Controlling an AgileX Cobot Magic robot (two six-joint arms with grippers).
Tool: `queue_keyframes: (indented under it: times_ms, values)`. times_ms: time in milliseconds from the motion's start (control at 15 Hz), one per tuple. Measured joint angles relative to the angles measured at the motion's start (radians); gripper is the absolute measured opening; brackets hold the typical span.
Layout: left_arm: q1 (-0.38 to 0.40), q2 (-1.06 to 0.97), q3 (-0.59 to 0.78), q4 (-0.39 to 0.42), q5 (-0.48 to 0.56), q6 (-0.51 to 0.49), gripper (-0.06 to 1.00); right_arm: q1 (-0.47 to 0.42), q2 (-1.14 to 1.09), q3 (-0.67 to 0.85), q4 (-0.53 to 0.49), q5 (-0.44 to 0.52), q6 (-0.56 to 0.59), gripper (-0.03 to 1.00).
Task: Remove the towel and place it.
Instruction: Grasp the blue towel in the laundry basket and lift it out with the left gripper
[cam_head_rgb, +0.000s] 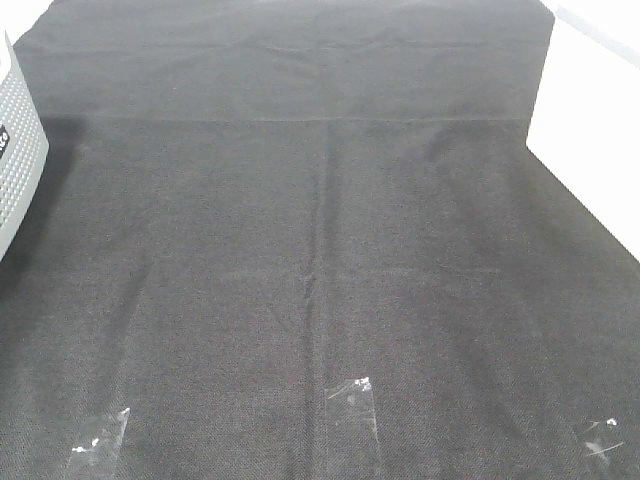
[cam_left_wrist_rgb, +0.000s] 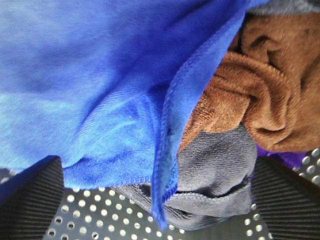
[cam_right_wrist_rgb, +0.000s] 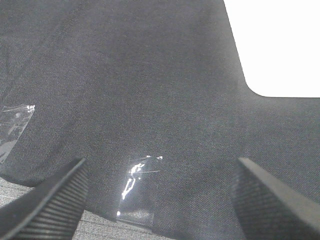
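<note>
**Left end effector (cam_left_wrist_rgb: 157, 167) open over the towel (cam_left_wrist_rgb: 90, 75) in the basket (cam_left_wrist_rgb: 100, 215); right end effector (cam_right_wrist_rgb: 161, 164) open above the table (cam_right_wrist_rgb: 280, 45).**

In the left wrist view, the bright blue towel lies bunched on a pile with a brown cloth (cam_left_wrist_rgb: 270, 85) and a grey cloth (cam_left_wrist_rgb: 215, 170). Its stitched edge runs down between the two ribbed fingers (cam_left_wrist_rgb: 30, 200), which stand wide apart on either side and clamp nothing. The basket's perforated surface shows just under the pile. In the high view, the pale basket stands at the left edge of the table. The right end effector's fingers are also spread wide with nothing between them. It hangs over the black covering (cam_head_rgb: 320, 250) near a strip of clear tape (cam_right_wrist_rgb: 135, 190), close to where the covering ends and a grey, fine-textured surface begins.
</note>
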Motion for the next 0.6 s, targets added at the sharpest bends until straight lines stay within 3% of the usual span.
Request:
queue_keyframes:
  times_ms: [267, 400, 600]
  values:
    - [0.0, 0.026, 0.0, 0.004, 0.0, 0.018, 0.83, 0.0, 0.0, 0.0, 0.0, 0.0, 0.0, 0.76]
    - [0.0, 0.032, 0.0, 0.005, 0.0, 0.012, 0.61, 0.0, 0.0, 0.0, 0.0, 0.0, 0.0, 0.76]
    - [0.0, 0.033, 0.0, 0.055, 0.0, -0.024, 0.13, 0.0, 0.0, 0.0, 0.0, 0.0, 0.0, 0.76]
